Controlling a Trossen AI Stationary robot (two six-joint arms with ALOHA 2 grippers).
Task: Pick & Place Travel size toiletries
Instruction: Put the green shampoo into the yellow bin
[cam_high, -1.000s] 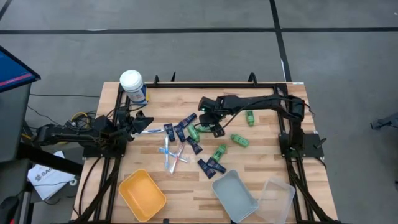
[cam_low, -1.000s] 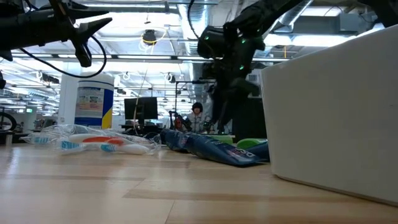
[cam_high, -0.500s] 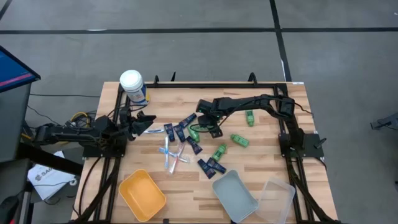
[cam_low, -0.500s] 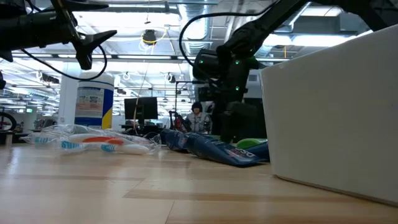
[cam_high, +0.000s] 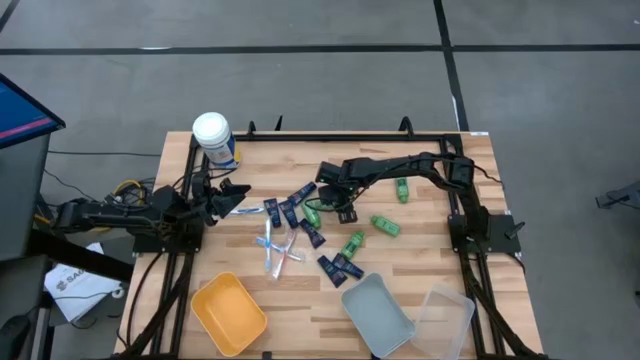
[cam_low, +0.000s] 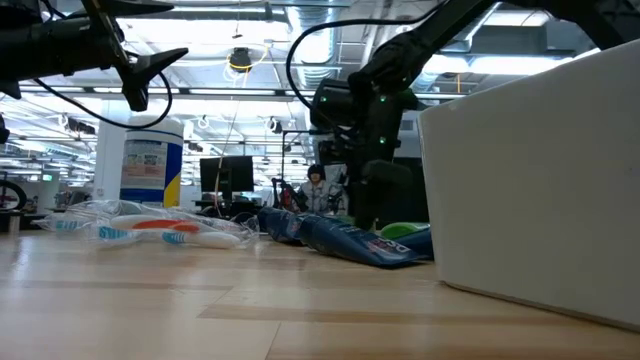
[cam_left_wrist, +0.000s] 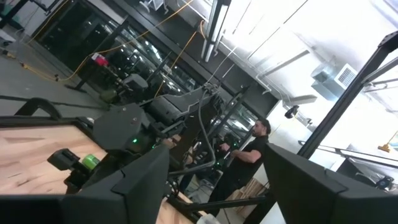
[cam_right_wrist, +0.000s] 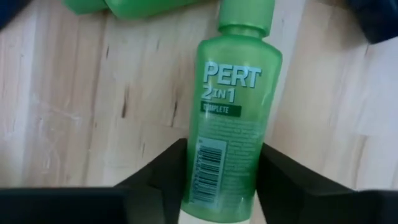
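The right pincer (cam_high: 322, 205) is down on the counter (cam_high: 420, 240), its fingers (cam_right_wrist: 292, 180) clamped on a green bottle (cam_right_wrist: 231, 112). The left pincer (cam_high: 232, 193) hangs spread apart.

Under my claws lies a light wooden plank table (cam_high: 420, 215) in a black metal frame, standing on a grey concrete floor (cam_high: 300, 80) crossed by dark lines. Beyond the table, long ceiling strip lights (cam_low: 240, 95) glow, and a seated person (cam_low: 316, 188) faces dark monitors (cam_low: 228, 175).

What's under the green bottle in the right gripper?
Bare wood tabletop shows around the green bottle, between the right gripper fingers. What lies directly beneath it is hidden; more green bottles lie past its cap.
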